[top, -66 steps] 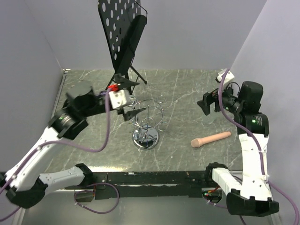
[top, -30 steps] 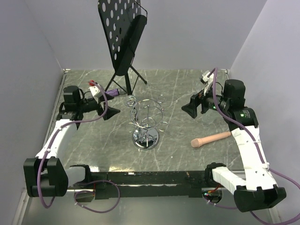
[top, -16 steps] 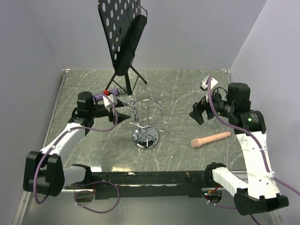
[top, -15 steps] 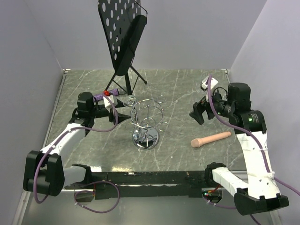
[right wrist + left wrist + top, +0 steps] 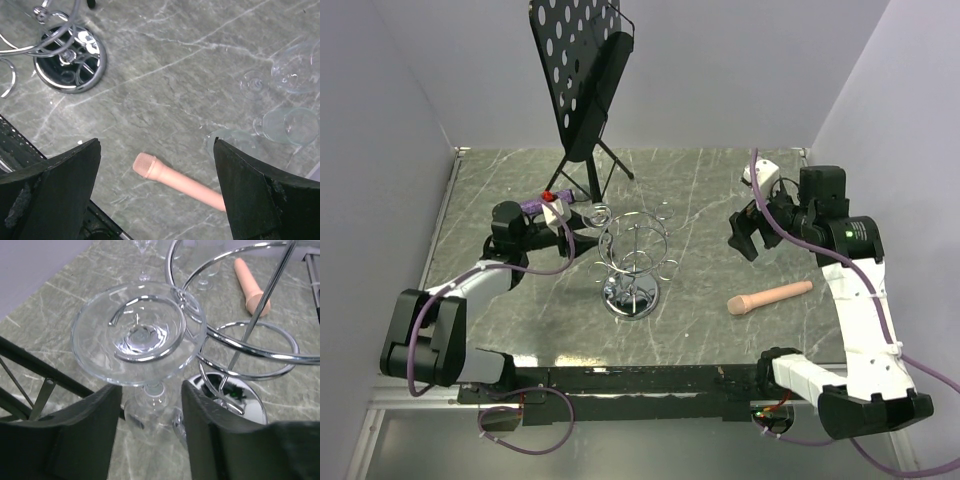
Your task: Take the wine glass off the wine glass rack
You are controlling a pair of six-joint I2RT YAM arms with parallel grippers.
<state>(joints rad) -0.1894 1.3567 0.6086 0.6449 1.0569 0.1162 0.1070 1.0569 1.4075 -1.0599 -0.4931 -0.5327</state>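
Grey-veined marble table (image 5: 720,200), seemingly lilac walls (image 5: 740,70)

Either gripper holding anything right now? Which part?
Right gripper: nothing, open above the table. Left gripper straddles the wine glass hanging on the rack, just under its foot; whether it has clamped cannot be told.

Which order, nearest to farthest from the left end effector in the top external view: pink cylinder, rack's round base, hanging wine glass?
1. The wine glass, hanging on the left side of the rack, right at the left end effector.
2. The round base, under the rack, mid-table.
3. The pink cylinder, lying far right.
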